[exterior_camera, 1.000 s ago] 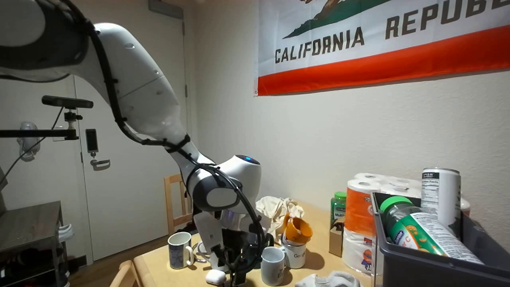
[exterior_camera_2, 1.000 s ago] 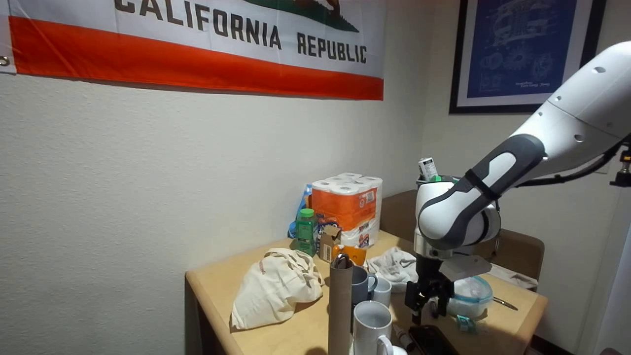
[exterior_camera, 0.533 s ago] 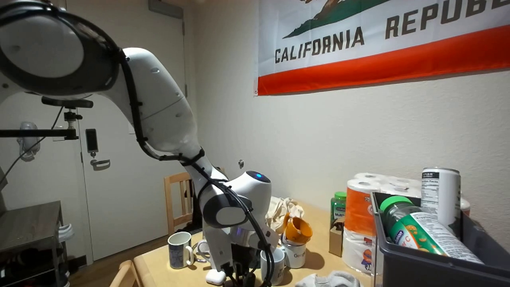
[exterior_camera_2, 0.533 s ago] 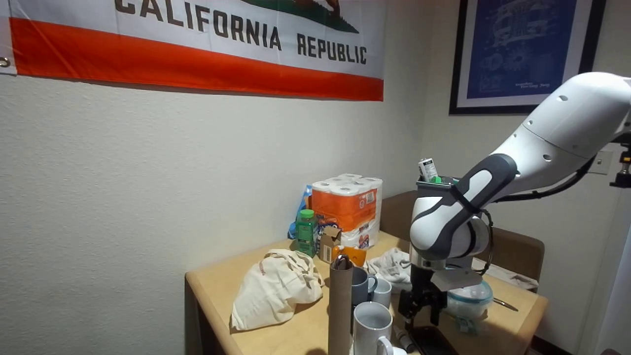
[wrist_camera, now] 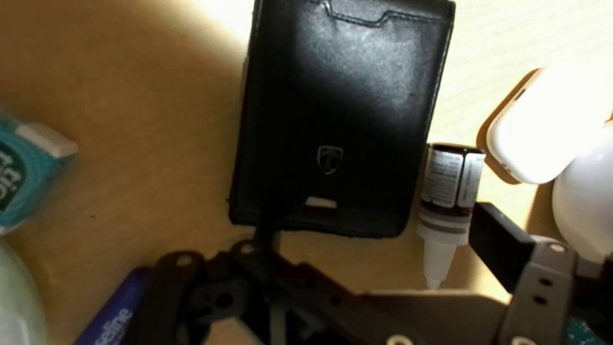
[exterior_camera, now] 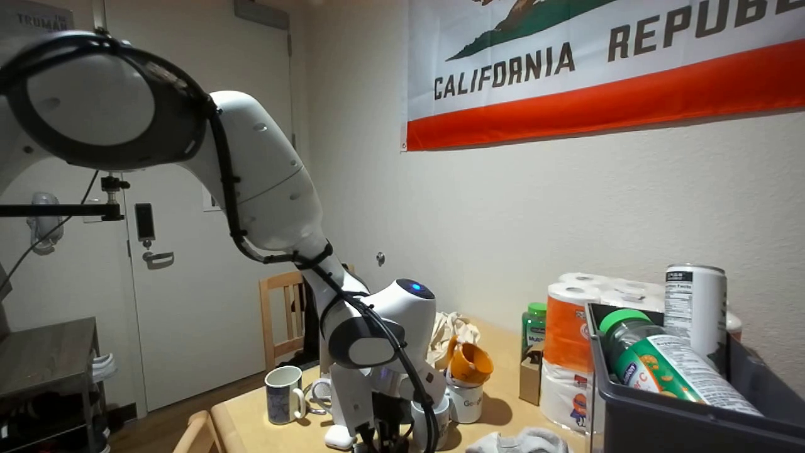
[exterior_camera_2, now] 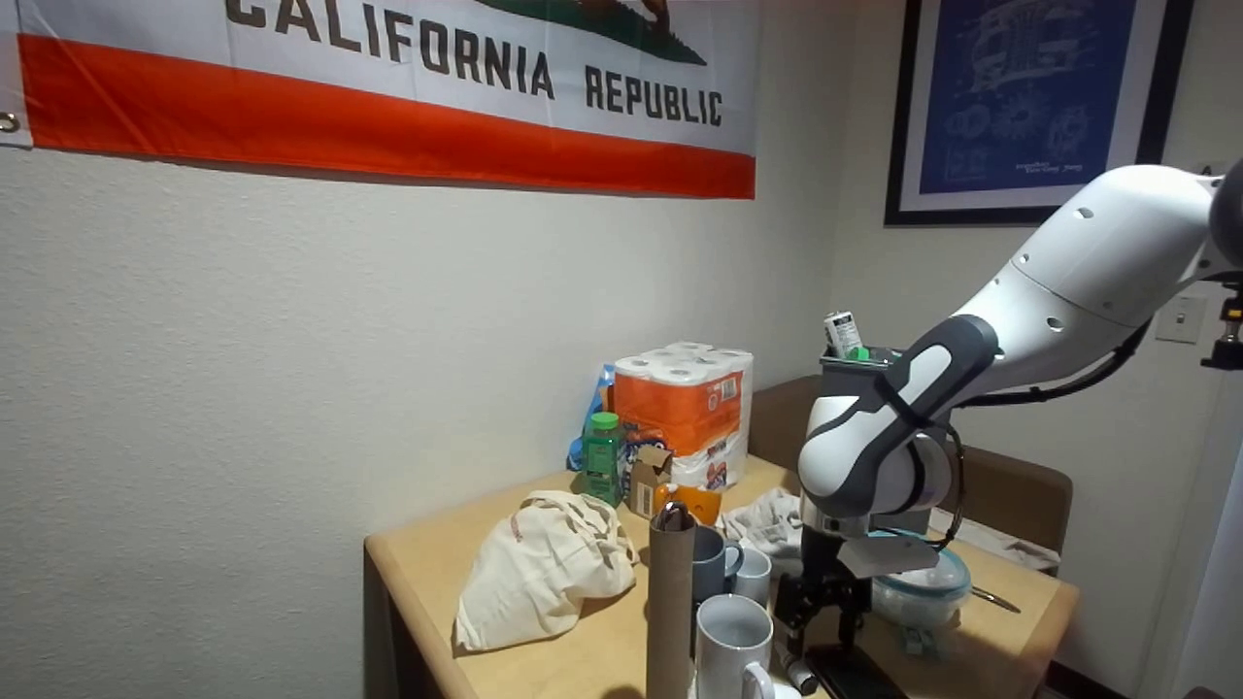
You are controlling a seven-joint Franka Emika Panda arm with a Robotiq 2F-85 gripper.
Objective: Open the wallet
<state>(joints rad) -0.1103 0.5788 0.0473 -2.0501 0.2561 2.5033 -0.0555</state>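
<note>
A black leather wallet (wrist_camera: pixel 345 105) lies closed and flat on the table in the wrist view, with a shield emblem and a small light slot near its lower edge. It also shows in an exterior view as a dark flat shape (exterior_camera_2: pixel 859 675). My gripper (wrist_camera: pixel 383 235) is open and empty, its fingers apart over the wallet's slot end. One dark finger overlaps the wallet's lower left corner; the other is right of a small dropper bottle (wrist_camera: pixel 450 187). I cannot tell whether a finger touches the wallet. The gripper shows in an exterior view (exterior_camera_2: pixel 822 636); the other exterior view cuts off its tips.
The dropper bottle lies against the wallet's right side. A white earbud case (wrist_camera: pixel 541 129) lies beyond it. A Tic Tac box (wrist_camera: pixel 28 167) and a blue Vaseline tube (wrist_camera: pixel 115 311) lie left. Mugs (exterior_camera_2: pixel 733 641), a cardboard tube (exterior_camera_2: pixel 670 602) and a lidded bowl (exterior_camera_2: pixel 923 592) stand near.
The arm has moved down. The gripper has shifted left in an exterior view and come low over the wallet, near the dropper bottle. The wallet shows no visible change.
</note>
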